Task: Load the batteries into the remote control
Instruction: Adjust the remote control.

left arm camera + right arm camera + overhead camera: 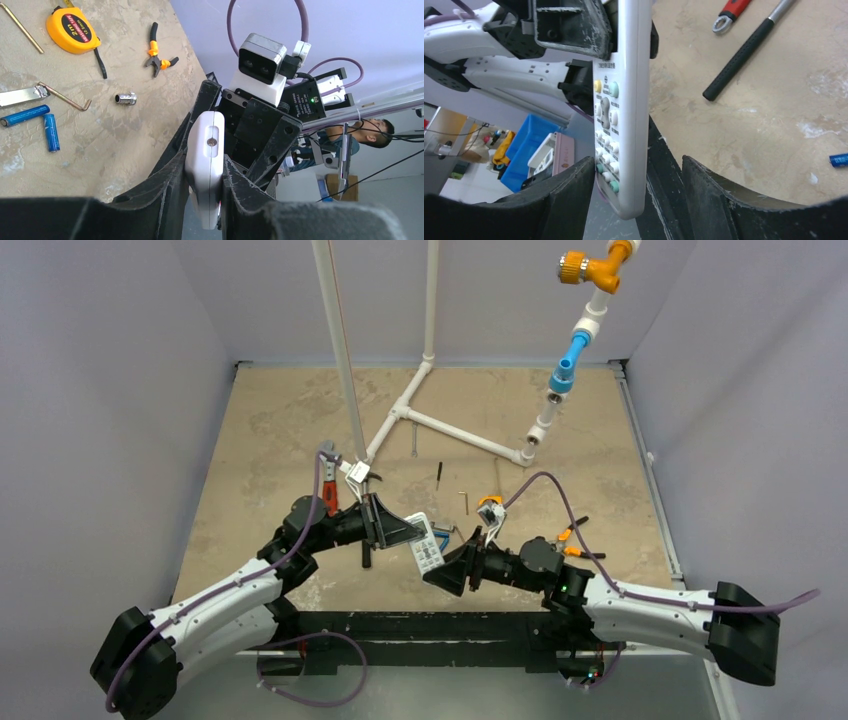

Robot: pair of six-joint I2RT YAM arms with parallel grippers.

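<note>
The white remote control is held off the table between the two arms. My left gripper is shut on the remote, which shows edge-on between its fingers. My right gripper is open, and the remote's lower end hangs between its fingers with the button face towards the left finger. The right finger stands apart from it. Two blue batteries lie on the table side by side, away from both grippers. The end of one battery shows at the edge of the right wrist view.
Near the batteries lie a yellow tape measure, orange-handled pliers, a stubby silver cylinder, a bent hex key and a flat metal piece. A red-handled wrench and a black-handled tool lie beyond the remote. A white pipe frame stands at the back.
</note>
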